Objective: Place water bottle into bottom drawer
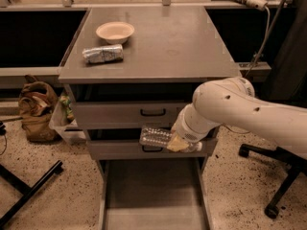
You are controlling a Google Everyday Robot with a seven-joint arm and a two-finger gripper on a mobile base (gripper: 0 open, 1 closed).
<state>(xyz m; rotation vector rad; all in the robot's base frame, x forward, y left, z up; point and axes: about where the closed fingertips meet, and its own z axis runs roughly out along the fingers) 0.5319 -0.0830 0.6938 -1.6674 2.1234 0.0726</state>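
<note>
The water bottle is a clear ribbed plastic bottle held lying sideways in front of the middle drawer, with its base pointing left. My gripper is shut on its right end, at the end of the thick white arm that comes in from the right. The bottle's neck and cap stick out just to the right of the gripper. The bottom drawer is pulled open below the bottle, showing a wide flat grey floor and thin side rails.
On the cabinet top lie a silvery snack packet and a pale bowl. The top drawer with a black handle is shut. A brown bag sits at left. A chair base stands at right.
</note>
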